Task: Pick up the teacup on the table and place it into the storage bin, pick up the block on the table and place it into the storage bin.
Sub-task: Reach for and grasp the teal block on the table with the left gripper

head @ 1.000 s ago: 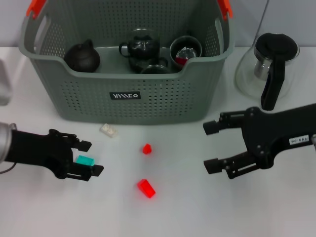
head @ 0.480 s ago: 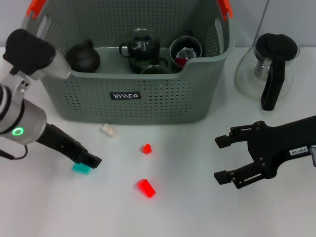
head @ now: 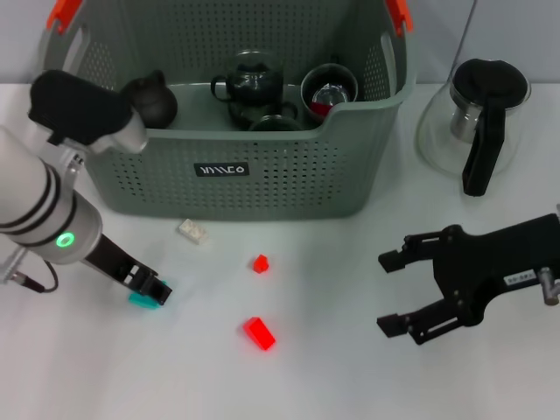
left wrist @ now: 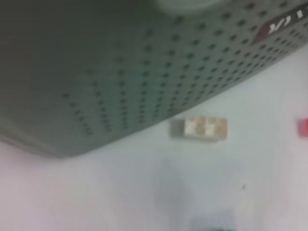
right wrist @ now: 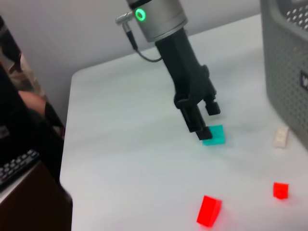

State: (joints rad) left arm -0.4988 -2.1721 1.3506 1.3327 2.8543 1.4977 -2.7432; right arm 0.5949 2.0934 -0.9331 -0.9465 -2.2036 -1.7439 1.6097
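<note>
The storage bin [head: 359, 175] stands at the back and holds dark teapots and a teacup [head: 329, 87]; I see no teacup on the table. A teal block [head: 138, 300] lies at front left. My left gripper [head: 150, 287] points down on it, fingers open and straddling it, tips at the table. The right wrist view shows this gripper [right wrist: 208, 122] over the teal block [right wrist: 215, 135]. A cream block [head: 192, 230], a small red block [head: 260, 263] and a larger red block [head: 259, 333] lie loose. My right gripper [head: 387, 292] is open and empty at front right.
A glass carafe [head: 477, 122] with a black handle stands at the back right, beside the bin. The left wrist view shows the bin wall [left wrist: 120, 72] and the cream block [left wrist: 198, 129] close by. The table's left edge [right wrist: 67, 144] shows in the right wrist view.
My left arm has swung up and turned its gripper downward onto the teal block. My right gripper has drawn back to the right and a little lower.
</note>
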